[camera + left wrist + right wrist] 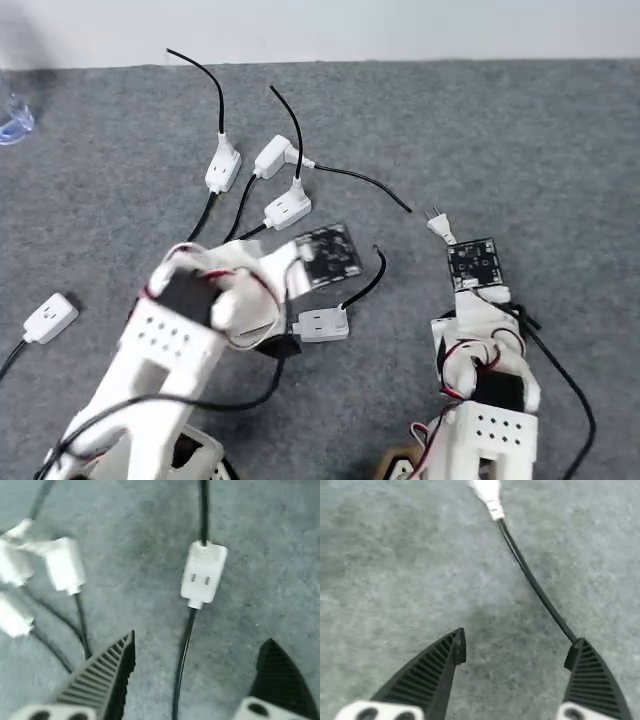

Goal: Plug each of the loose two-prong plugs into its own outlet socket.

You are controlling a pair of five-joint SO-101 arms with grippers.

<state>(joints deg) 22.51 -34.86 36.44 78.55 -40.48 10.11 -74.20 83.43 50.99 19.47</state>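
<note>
Your left claw (200,640) and right claw (519,637) are wide open, empty; the plug (440,227) lies loose, not yet in a socket (202,575).

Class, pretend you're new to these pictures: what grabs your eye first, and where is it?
A cluster of white outlet sockets on black cords lies on the grey table, left of centre, just ahead of the left arm. The open left gripper frames one socket, while the open right gripper points at a loose two-prong plug farther ahead.
</note>
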